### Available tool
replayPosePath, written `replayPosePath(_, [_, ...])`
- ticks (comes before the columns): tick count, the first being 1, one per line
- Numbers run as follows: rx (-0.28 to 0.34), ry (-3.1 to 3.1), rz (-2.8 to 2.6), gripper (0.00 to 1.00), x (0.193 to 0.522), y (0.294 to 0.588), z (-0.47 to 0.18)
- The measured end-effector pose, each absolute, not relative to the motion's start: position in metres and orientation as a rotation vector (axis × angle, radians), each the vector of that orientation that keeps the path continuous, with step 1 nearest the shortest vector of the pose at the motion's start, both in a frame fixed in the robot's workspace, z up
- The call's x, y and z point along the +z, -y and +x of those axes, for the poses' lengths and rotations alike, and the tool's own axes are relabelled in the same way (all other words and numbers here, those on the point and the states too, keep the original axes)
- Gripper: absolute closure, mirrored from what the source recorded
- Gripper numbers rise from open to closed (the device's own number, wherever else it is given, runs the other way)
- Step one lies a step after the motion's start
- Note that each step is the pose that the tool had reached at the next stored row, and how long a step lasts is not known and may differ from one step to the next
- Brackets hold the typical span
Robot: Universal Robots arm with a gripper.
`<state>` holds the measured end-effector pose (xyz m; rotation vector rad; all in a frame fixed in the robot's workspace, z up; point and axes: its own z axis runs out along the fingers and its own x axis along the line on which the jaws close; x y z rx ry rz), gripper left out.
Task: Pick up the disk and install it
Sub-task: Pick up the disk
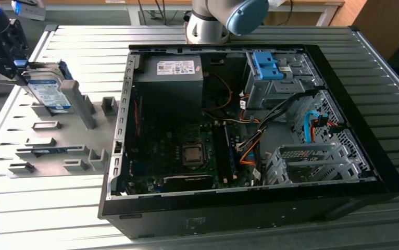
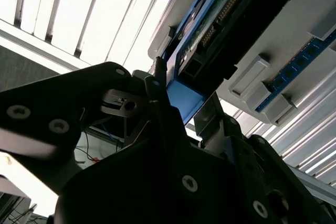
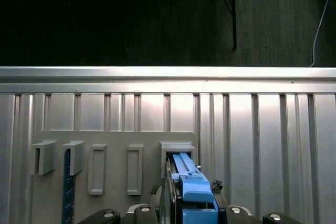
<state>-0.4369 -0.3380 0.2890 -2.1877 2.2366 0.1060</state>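
**Claw Grips Disk at the Rack, Case Waiting Open**

We found the gripper (image 2: 182, 103) at the exterior view's left, its fingers (image 2: 157, 90) pressed shut on the blue side rails of the disk (image 1: 47, 91). That narrow edge was the part standing proud of the rack (image 1: 53, 156), and so the part to grasp. The disk stood on edge, tilted, at its slot (image 3: 178, 148). Whether it had cleared that slot we could not say for certain from the wrist views. The open case (image 1: 255, 219) lay well apart on the table (image 1: 33, 208), its side off so the bays could be reached from above. The disk was not yet installed.
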Motion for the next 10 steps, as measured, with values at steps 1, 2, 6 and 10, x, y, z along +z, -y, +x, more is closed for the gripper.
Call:
replayPosePath(1, [0.106,-2.237,-2.188,0.53,0.2888,0.337,-0.4369])
replayPosePath(2, [0.106,-2.237,-2.187,0.53,0.2886,0.3365,-0.437])
replayPosePath(6, [0.106,-2.237,-2.188,0.53,0.2881,0.3351,-0.437])
replayPosePath(10, [0.105,-2.237,-2.188,0.53,0.2878,0.335,-0.4369])
